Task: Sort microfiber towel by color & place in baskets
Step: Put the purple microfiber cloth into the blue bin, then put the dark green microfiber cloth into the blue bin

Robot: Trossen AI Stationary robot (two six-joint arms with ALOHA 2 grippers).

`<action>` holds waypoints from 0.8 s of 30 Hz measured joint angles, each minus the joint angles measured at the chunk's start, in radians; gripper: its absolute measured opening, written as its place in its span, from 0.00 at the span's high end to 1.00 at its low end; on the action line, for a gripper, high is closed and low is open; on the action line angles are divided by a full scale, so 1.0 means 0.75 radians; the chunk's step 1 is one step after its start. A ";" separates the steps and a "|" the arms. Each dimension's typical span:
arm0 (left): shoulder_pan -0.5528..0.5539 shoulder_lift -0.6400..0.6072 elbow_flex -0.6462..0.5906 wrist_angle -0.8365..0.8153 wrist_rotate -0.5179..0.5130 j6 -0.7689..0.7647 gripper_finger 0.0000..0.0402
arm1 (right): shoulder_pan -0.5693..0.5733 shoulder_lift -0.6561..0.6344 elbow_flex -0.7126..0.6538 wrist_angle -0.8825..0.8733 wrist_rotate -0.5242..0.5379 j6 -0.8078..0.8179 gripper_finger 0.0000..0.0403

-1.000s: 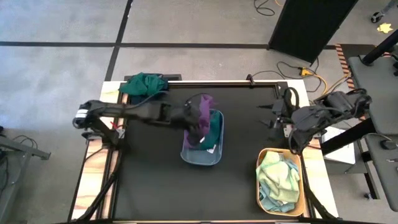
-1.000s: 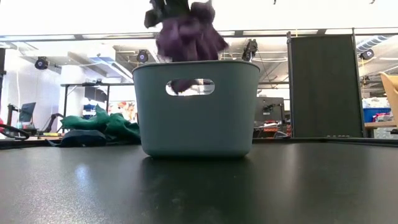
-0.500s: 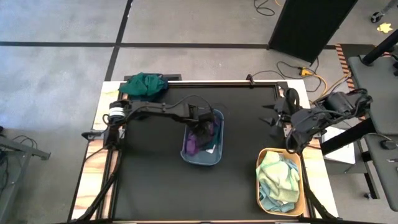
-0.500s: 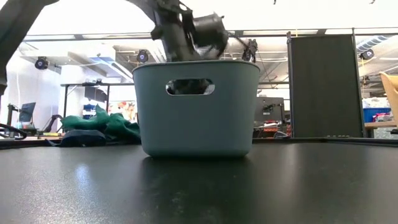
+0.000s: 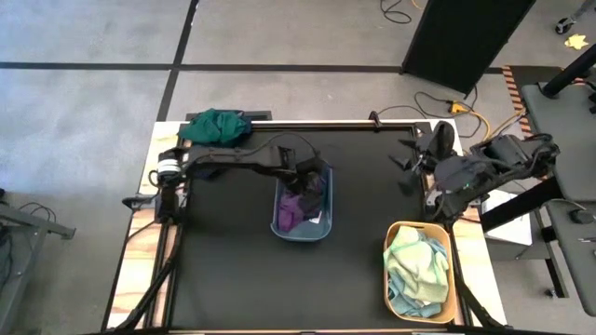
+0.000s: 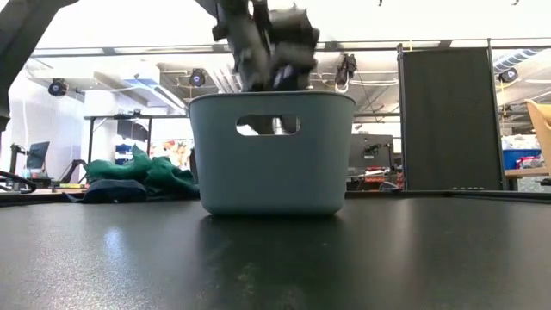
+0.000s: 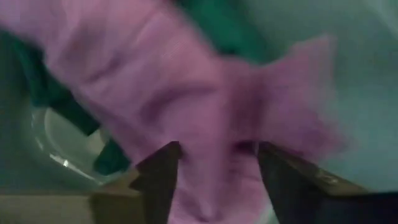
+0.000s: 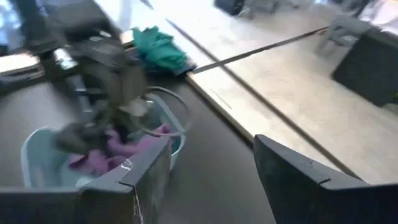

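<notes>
A: Item, grey-blue basket [image 5: 304, 233], middle of the table. Contents?

B: One purple towel [image 5: 291, 210] lying inside on top of a dark green one [image 5: 319, 198]. Counted as sorted.

A: Item, yellow-orange basket [image 5: 392, 233], near the right front corner?

B: Pale yellow-green and light blue towels [image 5: 417, 265], filling it nearly to the rim. Also sorted.

A: Outstanding stock?

B: A heap of dark green towels [image 5: 216, 126] at the table's far left corner, with something navy under it in the low view. I judge the task well past halfway, that heap being what remains.

A: Left gripper [image 5: 311, 183]?

B: Just above the grey-blue basket, fingers apart, the purple towel below them and seemingly free of them.

A: Right gripper [image 5: 413, 166]?

B: Waiting at the table's right edge, fingers spread wide, holding nothing.
</notes>
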 joint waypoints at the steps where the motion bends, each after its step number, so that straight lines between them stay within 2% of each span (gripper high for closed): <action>1: -0.006 -0.020 0.027 -0.009 -0.001 0.000 0.46 | -0.018 -0.002 0.003 0.006 0.011 -0.011 0.46; 6: -0.002 -0.108 0.191 -0.142 -0.077 0.002 0.36 | -0.095 -0.010 0.016 0.039 0.019 -0.075 0.46; 9: 0.054 -0.173 0.262 -0.284 -0.215 0.054 0.34 | -0.111 -0.008 0.016 0.068 0.018 -0.100 0.46; 12: 0.169 -0.239 0.268 -0.417 -0.368 0.088 0.34 | -0.115 0.002 0.016 0.096 0.030 -0.100 0.44; 17: 0.444 -0.365 0.151 -0.525 -0.524 0.077 0.34 | -0.115 0.034 0.016 0.091 0.029 -0.035 0.39; 21: 0.691 -0.413 -0.025 -0.522 -0.666 0.047 0.34 | -0.115 0.072 0.015 0.091 0.029 0.018 0.34; 24: 0.855 -0.421 -0.155 -0.500 -0.702 0.024 0.34 | -0.115 0.104 0.015 0.091 0.029 0.048 0.30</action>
